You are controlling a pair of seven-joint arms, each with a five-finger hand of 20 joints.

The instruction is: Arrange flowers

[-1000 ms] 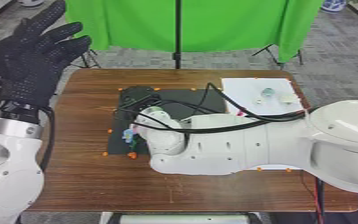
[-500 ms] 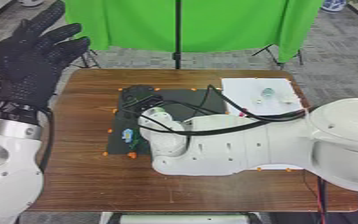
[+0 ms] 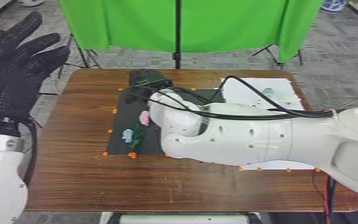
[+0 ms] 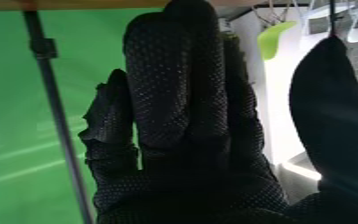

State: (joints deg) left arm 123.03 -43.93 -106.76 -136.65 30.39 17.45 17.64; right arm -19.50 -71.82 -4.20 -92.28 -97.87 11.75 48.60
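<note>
My left hand (image 3: 20, 70) is raised beyond the table's left edge in the head view, its fingers straight and spread, holding nothing. My right hand (image 3: 147, 78) is over the far left part of the black mat (image 3: 120, 142), partly behind its own forearm and cables. On the mat's left part lie a blue flower (image 3: 127, 135) and a pink flower (image 3: 144, 118) with green stems and leaves. In the right wrist view my right hand (image 4: 184, 115) has its fingers extended and its thumb apart, with nothing between them.
The white sheet (image 3: 242, 92) at the right carries small pale items, partly hidden by my right arm. Orange markers (image 3: 132, 155) dot the edges of the mat and sheet. A green curtain (image 3: 229, 25) hangs behind the brown table (image 3: 78, 175).
My right hand has moved away toward the table's far edge, and the pink flower has come into sight beside the blue one. My left hand has shifted outward to the left.
</note>
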